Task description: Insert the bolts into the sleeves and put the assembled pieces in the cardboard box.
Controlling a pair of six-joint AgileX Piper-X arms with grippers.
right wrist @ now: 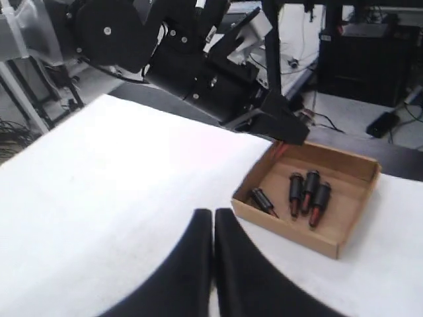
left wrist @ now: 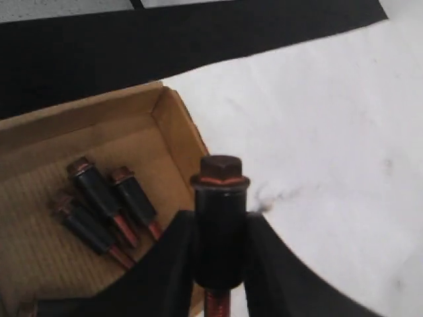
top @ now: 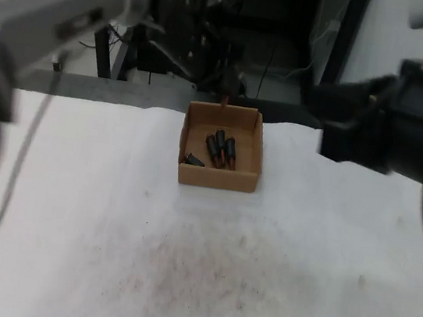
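Observation:
My left gripper (left wrist: 220, 228) is shut on an assembled piece (left wrist: 219, 191), a copper-headed bolt in a black sleeve, held upright beside the cardboard box (left wrist: 177, 125). In the high view this gripper (top: 225, 88) hangs over the box's (top: 216, 179) far edge. Several assembled pieces (top: 219, 148) lie inside the box, three side by side (right wrist: 307, 191) and one apart (right wrist: 262, 200). My right gripper (right wrist: 213, 247) is shut with nothing in it, above the white cloth, a short way from the box (right wrist: 284, 228).
A white cloth (top: 204, 268) covers the bench, stained brownish in the middle. A black strip (left wrist: 198, 33) runs behind the box. The right arm (top: 390, 124) hovers at the right. Dark stands and cables fill the room behind.

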